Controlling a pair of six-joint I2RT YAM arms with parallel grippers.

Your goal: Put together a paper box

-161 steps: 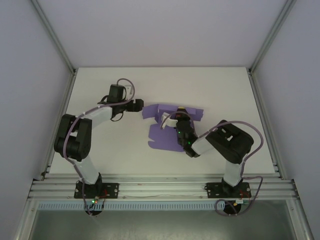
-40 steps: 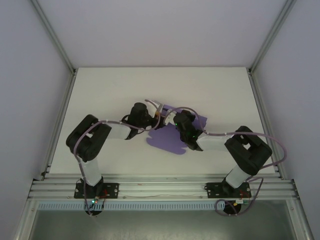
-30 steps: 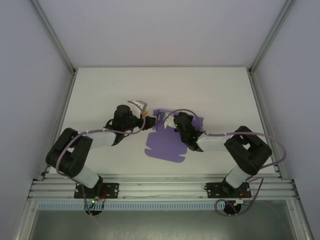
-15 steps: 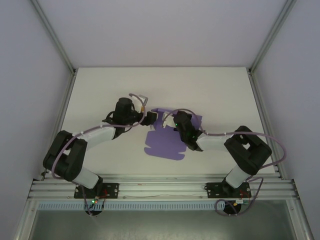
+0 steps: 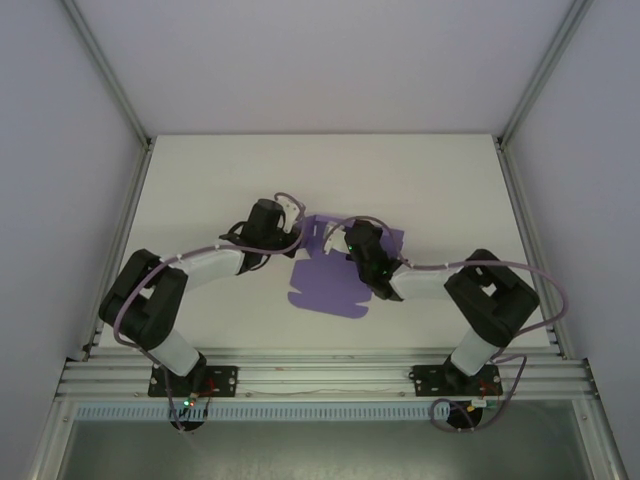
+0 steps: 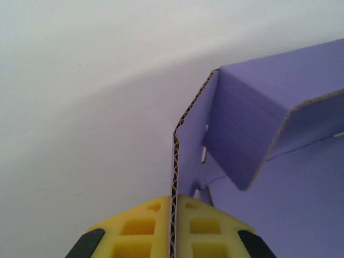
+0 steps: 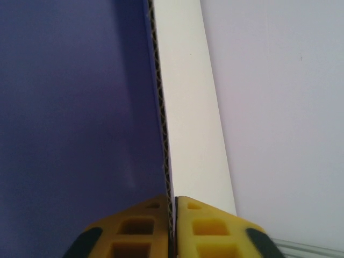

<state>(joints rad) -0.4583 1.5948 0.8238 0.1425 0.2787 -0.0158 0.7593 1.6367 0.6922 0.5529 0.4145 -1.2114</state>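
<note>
Left wrist view: the left hand [image 6: 173, 216] is pressed together on the paper box [image 6: 252, 123], a matte purple sheet of thin corrugated card with many die-cut flaps. Its blocky yellow fingers [image 6: 141, 228] pinch the fluted edge of an upright wall. Past that wall a folded flap leans over a flat purple panel, which is cut off at the right and bottom of the frame. A small pale slot shows at the fold, too small to make out. The smooth white counter [image 6: 80, 107] lies to the left.

Right wrist view: the right hand [image 7: 172, 217] likewise pinches a card edge, one yellow finger on each side. A dark, shadowed purple face lies to the left of the edge and a white strip to the right. Whether that strip is the card's other face cannot be told. The card runs out of the top of the frame.

Top external view: the box lies near the middle of the counter, with its near panel flat and its far flaps raised. The left hand meets it from the left and the right hand from the right, close together at the far end. The black wrist housings of the two black-and-white arms [image 5: 490, 295] cover the fingertips and part of the flaps, so how the flaps meet is hard to see. Silver aluminium rails [image 5: 320, 372] run along the near edge, and pale walls [image 5: 320, 60] enclose the counter.
</note>
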